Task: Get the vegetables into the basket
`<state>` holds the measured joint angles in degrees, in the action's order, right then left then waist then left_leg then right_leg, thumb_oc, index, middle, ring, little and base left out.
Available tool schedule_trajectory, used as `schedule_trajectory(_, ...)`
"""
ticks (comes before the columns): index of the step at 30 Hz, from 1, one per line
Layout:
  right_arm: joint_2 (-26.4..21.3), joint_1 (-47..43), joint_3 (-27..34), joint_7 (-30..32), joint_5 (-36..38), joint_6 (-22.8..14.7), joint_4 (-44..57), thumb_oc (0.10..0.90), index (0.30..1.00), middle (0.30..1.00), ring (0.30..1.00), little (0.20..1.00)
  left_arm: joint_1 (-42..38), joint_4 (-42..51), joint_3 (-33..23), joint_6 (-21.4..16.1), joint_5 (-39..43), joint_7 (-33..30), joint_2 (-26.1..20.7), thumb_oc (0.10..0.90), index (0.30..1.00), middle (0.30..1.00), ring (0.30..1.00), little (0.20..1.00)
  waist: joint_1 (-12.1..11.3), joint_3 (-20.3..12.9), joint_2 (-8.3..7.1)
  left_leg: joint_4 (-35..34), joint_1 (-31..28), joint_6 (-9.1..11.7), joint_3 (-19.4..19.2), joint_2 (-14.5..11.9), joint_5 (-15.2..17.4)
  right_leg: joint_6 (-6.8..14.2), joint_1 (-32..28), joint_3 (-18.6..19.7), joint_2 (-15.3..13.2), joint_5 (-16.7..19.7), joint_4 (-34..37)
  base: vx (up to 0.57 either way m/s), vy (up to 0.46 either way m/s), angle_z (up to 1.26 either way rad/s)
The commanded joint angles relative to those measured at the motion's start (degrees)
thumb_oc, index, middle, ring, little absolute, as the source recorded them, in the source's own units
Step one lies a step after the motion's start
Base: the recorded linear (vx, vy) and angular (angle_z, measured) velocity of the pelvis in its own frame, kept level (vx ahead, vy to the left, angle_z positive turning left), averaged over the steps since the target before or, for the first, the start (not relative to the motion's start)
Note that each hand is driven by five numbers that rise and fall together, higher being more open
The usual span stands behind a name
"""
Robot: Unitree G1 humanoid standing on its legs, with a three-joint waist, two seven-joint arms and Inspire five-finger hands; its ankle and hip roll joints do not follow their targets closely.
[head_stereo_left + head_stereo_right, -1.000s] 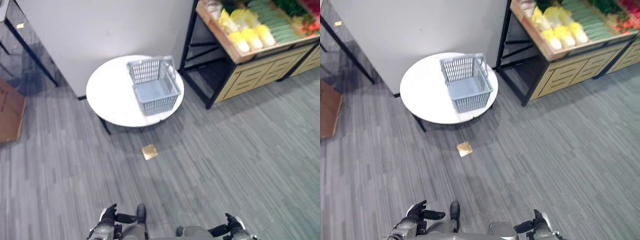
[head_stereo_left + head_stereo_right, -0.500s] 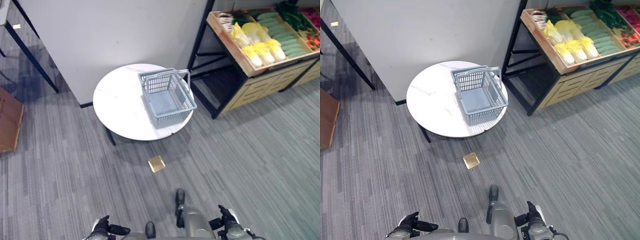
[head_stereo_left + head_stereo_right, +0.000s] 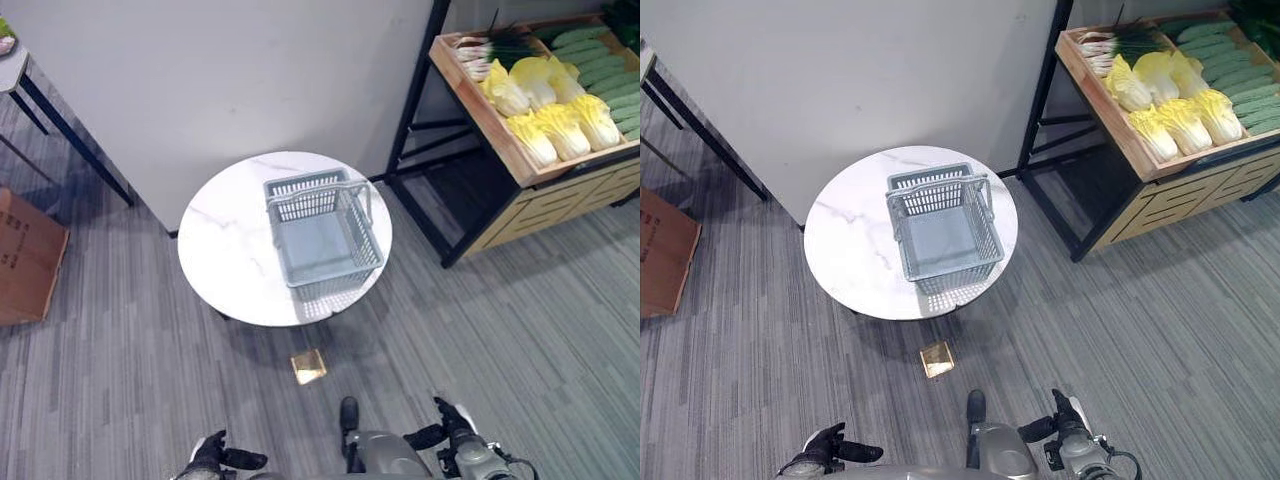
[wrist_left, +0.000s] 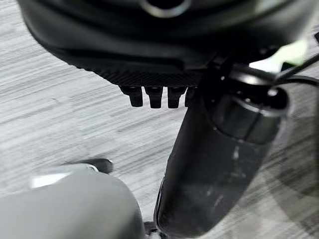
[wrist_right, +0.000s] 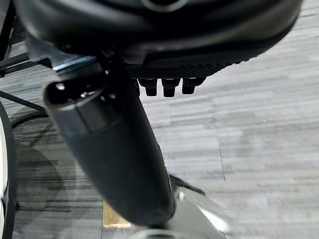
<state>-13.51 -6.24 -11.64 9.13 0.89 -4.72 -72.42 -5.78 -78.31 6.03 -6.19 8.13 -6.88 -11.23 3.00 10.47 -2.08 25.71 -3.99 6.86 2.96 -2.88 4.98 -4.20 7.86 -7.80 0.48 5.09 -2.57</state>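
A grey plastic basket (image 3: pixel 336 272) with its handle raised stands empty on a round white marble table (image 3: pixel 225 240) ahead of me. The vegetables lie in a wooden shelf crate (image 3: pixel 512 163) at the upper right: yellow-white cabbages (image 3: pixel 560 125), green cucumbers (image 3: pixel 600 70) and scallions (image 3: pixel 490 50). My left hand (image 3: pixel 213 458) hangs low at the bottom left, open and holding nothing, its fingers (image 4: pixel 149 95) relaxed. My right hand (image 3: pixel 450 432) hangs low at the bottom right, also open, its fingers (image 5: pixel 163 85) relaxed. Both hands are far from the basket and the shelf.
A white wall panel (image 3: pixel 230 80) stands behind the table. The shelf's black metal frame (image 3: pixel 415 95) rises right of the table. A cardboard box (image 3: pixel 25 255) sits at the left, with a dark table leg (image 3: pixel 70 140) beyond it. A small brass floor plate (image 3: pixel 308 366) lies before the table.
The whole picture has shifted: the camera moved, and the table, basket and shelf now sit lower and nearer in view. Both hands stay low and hold nothing.
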Motion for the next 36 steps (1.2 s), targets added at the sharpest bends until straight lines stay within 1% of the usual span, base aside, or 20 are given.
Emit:
schedule_trajectory(1,-2.21,-0.26,-0.70,1.52,0.64,-1.30,-1.18,0.900,1.000,1.000,1.000,1.000,-0.69,2.34,1.14,-1.54,2.18,-1.08,0.66,0.900,1.000,1.000,1.000,1.000,0.84,1.40,-2.15,-3.92,3.72,-2.96,-1.22,1.11,-5.82,6.08,0.65,2.03,-6.14,2.21,-2.62,0.07,-0.078,0.21)
schedule_trajectory(3,-2.89,0.13,0.13,1.91,0.88,-0.94,-2.23,0.900,1.000,1.000,1.000,1.000,-1.23,3.34,1.81,-1.78,2.48,-1.21,0.59,0.900,1.000,1.000,1.000,1.000,0.44,1.57,-2.42,-7.04,6.66,-3.82,-2.58,1.36,-4.87,6.27,-0.98,1.72,-6.95,1.70,-1.94,0.14,-0.030,0.30)
schedule_trajectory(4,-3.06,0.54,0.75,2.17,1.02,-0.73,-2.95,0.900,1.000,1.000,1.000,1.000,-1.01,3.68,2.55,-1.91,1.93,-1.46,0.65,0.900,1.000,1.000,1.000,1.000,0.11,1.17,-2.11,-14.31,7.69,-4.54,-3.44,1.06,-3.21,7.07,-2.51,2.04,-7.26,1.17,-0.79,0.22,0.048,0.35)
schedule_trajectory(5,-3.11,0.71,0.87,2.37,0.90,-0.72,-3.13,0.900,1.000,1.000,1.000,1.000,-0.80,3.69,2.79,-2.01,1.84,-1.67,0.80,0.900,1.000,1.000,1.000,1.000,-0.11,0.84,-1.69,-18.39,8.37,-4.53,-3.07,0.46,-4.27,7.33,-2.86,2.43,-7.12,1.05,-0.51,0.25,0.112,0.32)
schedule_trajectory(6,-3.07,0.89,0.80,2.55,0.76,-0.65,-3.23,0.900,1.000,1.000,1.000,1.000,-0.72,3.65,3.15,-2.02,1.83,-1.82,1.00,0.900,1.000,1.000,1.000,1.000,-0.44,0.74,-1.11,-21.57,8.95,-4.40,-2.66,-0.34,-6.28,7.61,-3.28,2.78,-6.91,0.73,-0.60,0.13,0.092,0.11)
schedule_trajectory(7,-3.08,0.92,0.80,2.55,0.76,-0.65,-3.22,0.900,1.000,1.000,1.000,1.000,-0.70,3.66,3.16,-2.02,1.83,-1.82,1.01,0.900,1.000,1.000,1.000,1.000,-0.48,0.84,-1.11,-21.81,8.66,-4.39,-2.70,-0.35,-6.34,7.60,-3.42,2.81,-6.90,0.66,-0.63,0.18,0.130,-0.10)
schedule_trajectory(8,-2.77,1.18,0.71,2.25,0.18,-0.57,-3.31,0.900,1.000,1.000,1.000,1.000,-0.45,3.25,3.15,-1.89,1.60,-1.66,0.99,0.900,1.000,1.000,1.000,1.000,-0.67,0.56,-0.90,-22.38,7.99,-4.66,-2.52,-0.41,-6.27,7.86,-4.16,3.64,-6.94,-0.05,-1.05,0.14,0.110,-0.24)
schedule_trajectory(11,-2.24,1.67,1.00,2.20,0.00,-0.64,-3.68,0.900,1.000,1.000,1.000,1.000,-0.39,2.66,3.03,-1.80,1.13,-1.42,0.83,0.900,1.000,1.000,1.000,1.000,-0.57,0.46,-0.93,-23.22,7.35,-5.06,-3.01,0.00,-6.61,8.06,-4.70,4.40,-7.26,0.47,-0.81,0.13,0.151,-0.44)
schedule_trajectory(12,-1.53,1.95,1.24,2.02,-0.09,-0.43,-3.72,0.900,1.000,1.000,1.000,1.000,-0.08,2.07,2.69,-1.59,0.37,-1.11,0.68,0.900,1.000,1.000,1.000,1.000,-0.38,-0.07,-1.14,-24.52,6.19,-5.68,-4.09,0.79,-6.22,8.65,-5.28,5.26,-7.84,1.48,0.10,0.11,0.175,-0.27)
schedule_trajectory(13,-1.22,1.97,1.32,1.99,-0.13,-0.41,-3.69,0.900,1.000,1.000,1.000,1.000,0.01,1.99,2.59,-1.66,0.20,-0.98,0.58,0.900,1.000,1.000,1.000,1.000,-0.43,-0.15,-1.18,-24.80,5.82,-5.90,-4.64,1.00,-6.18,8.90,-5.30,5.60,-8.10,1.81,0.32,0.11,0.176,-0.30)
schedule_trajectory(14,-1.22,1.97,1.33,1.99,-0.13,-0.41,-3.69,0.900,1.000,1.000,1.000,1.000,0.01,1.99,2.59,-1.66,0.20,-0.98,0.58,0.900,1.000,1.000,1.000,1.000,-0.48,-0.13,-1.18,-24.83,5.77,-5.90,-4.69,1.00,-6.18,8.90,-5.32,5.65,-8.09,1.82,0.33,0.05,0.131,-0.30)
schedule_trajectory(16,-0.35,1.54,0.44,1.84,-0.95,-0.13,-3.64,0.900,1.000,1.000,1.000,1.000,-0.23,1.79,2.39,-1.47,-0.28,-0.83,0.06,0.900,1.000,1.000,1.000,1.000,-0.93,-0.16,-1.29,-25.76,5.06,-6.74,-5.30,1.75,-5.88,9.56,-5.18,6.27,-8.78,2.17,0.50,0.04,0.149,-0.15)
schedule_trajectory(18,0.09,1.28,0.05,1.67,-0.86,-0.23,-3.19,0.900,1.000,1.000,1.000,1.000,-0.47,1.46,1.99,-1.40,-0.41,-0.97,-0.41,0.900,1.000,1.000,1.000,1.000,-1.04,-0.10,-1.51,-25.95,4.70,-7.02,-5.73,2.04,-5.74,9.88,-5.05,6.61,-8.98,2.42,0.41,0.04,0.108,-0.10)
schedule_trajectory(22,0.74,1.34,-0.23,1.40,-0.96,-0.26,-2.86,0.900,1.000,1.000,1.000,1.000,-0.08,0.52,1.46,-1.28,-1.30,-1.08,-0.96,0.900,1.000,1.000,1.000,1.000,-1.19,-0.57,-1.94,-27.26,3.25,-7.35,-6.24,2.16,-5.58,10.25,-5.71,7.02,-9.04,2.76,1.36,0.06,0.053,-0.12)
schedule_trajectory(28,0.57,1.88,0.69,1.83,-0.73,-0.29,-3.65,0.900,1.000,1.000,1.000,1.000,1.01,-0.35,0.90,-1.30,-1.41,-0.88,-0.76,0.900,1.000,1.000,1.000,1.000,-1.09,-1.61,-2.19,-29.58,0.84,-6.91,-6.72,1.44,-5.77,10.33,-7.16,7.18,-8.75,2.84,3.69,0.06,-0.004,-0.05)
schedule_trajectory(32,-0.43,2.16,3.62,3.58,0.77,-0.27,-5.02,0.900,1.000,1.000,1.000,1.000,1.84,-0.80,0.25,-1.29,-0.90,-1.03,-0.37,0.900,1.000,1.000,1.000,1.000,-0.80,-2.44,-2.14,-30.71,-0.59,-6.40,-6.92,0.84,-5.83,10.45,-8.37,7.08,-8.38,2.74,5.09,0.06,-0.032,-0.01)
schedule_trajectory(33,-1.76,2.11,5.36,5.08,1.09,-0.40,-5.09,0.900,1.000,1.000,1.000,1.000,2.45,-0.79,0.02,-1.31,-1.16,-1.31,-0.33,0.900,1.000,1.000,1.000,1.000,-0.74,-2.98,-2.09,-30.71,-1.06,-6.17,-6.74,0.58,-5.65,10.40,-9.10,6.91,-8.19,2.52,5.55,0.06,-0.052,-0.05)
schedule_trajectory(36,-5.69,1.29,7.51,7.91,-0.43,-0.68,-3.59,0.900,1.000,1.000,1.000,1.000,3.33,-0.49,-0.03,-1.50,-1.97,-1.76,-0.48,0.900,1.000,1.000,1.000,1.000,-0.79,-3.42,-2.02,-30.71,-1.40,-5.86,-6.31,0.20,-5.55,10.48,-9.89,6.45,-8.08,2.33,5.87,0.03,-0.044,0.03)
